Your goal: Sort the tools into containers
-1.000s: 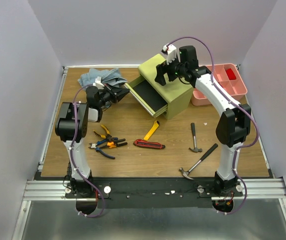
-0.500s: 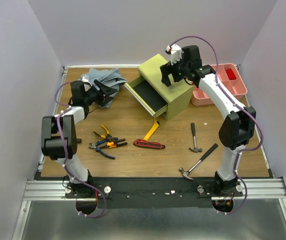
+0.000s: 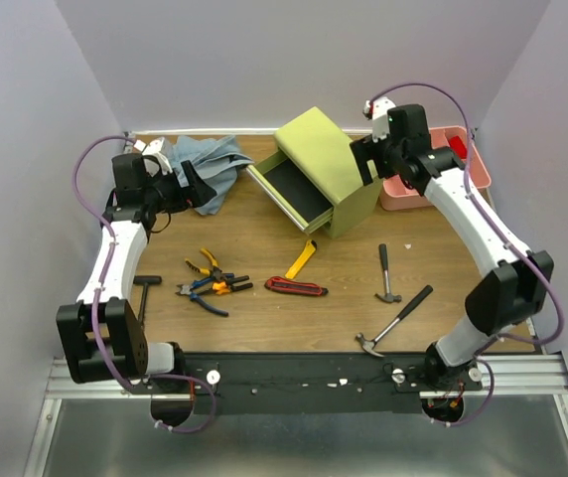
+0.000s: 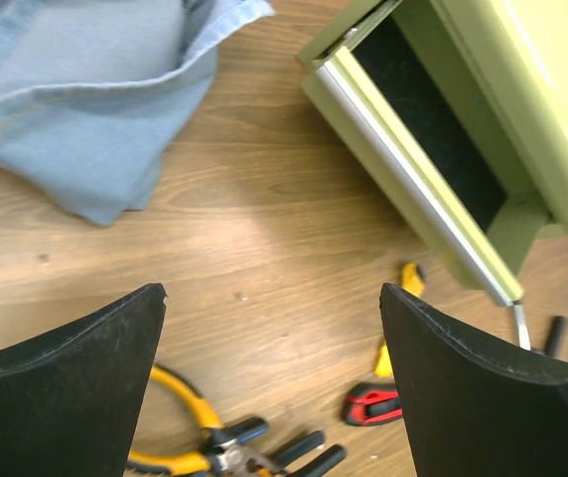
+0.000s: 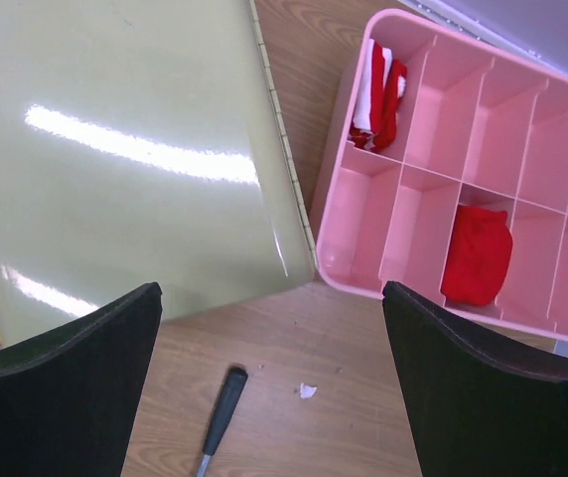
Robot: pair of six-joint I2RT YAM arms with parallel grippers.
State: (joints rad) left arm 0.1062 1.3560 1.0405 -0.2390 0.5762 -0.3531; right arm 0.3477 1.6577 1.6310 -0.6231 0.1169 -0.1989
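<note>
The yellow-green chest [image 3: 336,164] stands at the back with its bottom drawer [image 4: 415,189] pulled open and showing a dark, bare floor. My left gripper [image 4: 272,294] hangs open and holds nothing, left of the drawer near the cloth [image 3: 205,164]. Below it lie the pliers [image 3: 210,283], yellow knife [image 3: 301,260] and red-black tool [image 3: 296,288]. My right gripper [image 5: 269,290] is open and holds nothing, over the gap between the chest's top [image 5: 115,149] and the pink tray [image 5: 329,234]. Two hammers [image 3: 386,273] [image 3: 395,323] lie right of centre.
The blue-grey cloth [image 4: 85,99] is bunched at the back left. Red items [image 5: 476,253] sit in some tray compartments. A hammer handle [image 5: 222,402] lies on the wood under my right gripper. The right arm hides part of the pink tray [image 3: 463,179] in the top view.
My left arm has drawn back leftward from the drawer front and its jaws have opened wide. My right arm has lifted off the chest's top and shifted right toward the tray.
</note>
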